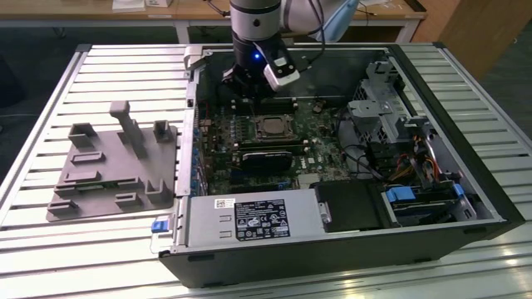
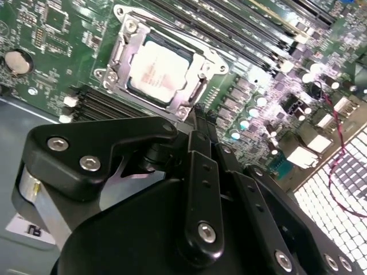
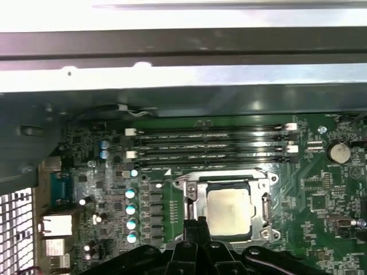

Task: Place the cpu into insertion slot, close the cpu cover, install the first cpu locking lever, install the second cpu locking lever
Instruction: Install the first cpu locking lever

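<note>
The cpu lies flat in the insertion slot, its dull silver top showing in both wrist views. The cpu cover, a silvery frame, lies down around it. My gripper hangs close above the board just beside one edge of the socket, fingers pressed together with nothing between them. In the exterior view the gripper is just beyond the socket, toward the case's far wall. How the locking levers stand I cannot tell.
The open computer case lies on a slatted table. Memory slots run beside the socket. A black card with a fan-like face, a power supply and drive cages surround it. A grey fixture block sits at the exterior view's left.
</note>
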Controlling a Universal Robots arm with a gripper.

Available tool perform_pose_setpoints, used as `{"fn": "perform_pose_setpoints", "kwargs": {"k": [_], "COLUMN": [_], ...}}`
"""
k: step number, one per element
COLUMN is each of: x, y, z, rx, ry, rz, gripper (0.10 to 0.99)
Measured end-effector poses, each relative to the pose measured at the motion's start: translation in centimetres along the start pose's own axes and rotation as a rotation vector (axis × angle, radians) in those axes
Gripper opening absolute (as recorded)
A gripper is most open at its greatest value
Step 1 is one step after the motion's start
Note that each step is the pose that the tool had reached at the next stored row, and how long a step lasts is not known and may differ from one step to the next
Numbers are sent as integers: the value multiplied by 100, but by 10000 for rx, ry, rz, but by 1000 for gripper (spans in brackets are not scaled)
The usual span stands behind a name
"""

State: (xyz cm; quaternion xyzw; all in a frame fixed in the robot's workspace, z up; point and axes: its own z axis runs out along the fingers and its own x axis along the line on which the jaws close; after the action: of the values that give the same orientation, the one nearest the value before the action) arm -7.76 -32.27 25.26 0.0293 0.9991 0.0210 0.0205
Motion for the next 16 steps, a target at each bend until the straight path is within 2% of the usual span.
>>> {"fn": "perform_pose_setpoints", "kwargs": {"k": [6,9,11,16], "x": [142,213,240,296], "y": [-8,-12,-14,-17], "z": [-6,-9,-9,-9], "rx": [-8,-69,-238,-812], "ry": [-83,-99,-92,-62], "rz": [-2,0,9,36], "gripper": [102,102,102,102]}}
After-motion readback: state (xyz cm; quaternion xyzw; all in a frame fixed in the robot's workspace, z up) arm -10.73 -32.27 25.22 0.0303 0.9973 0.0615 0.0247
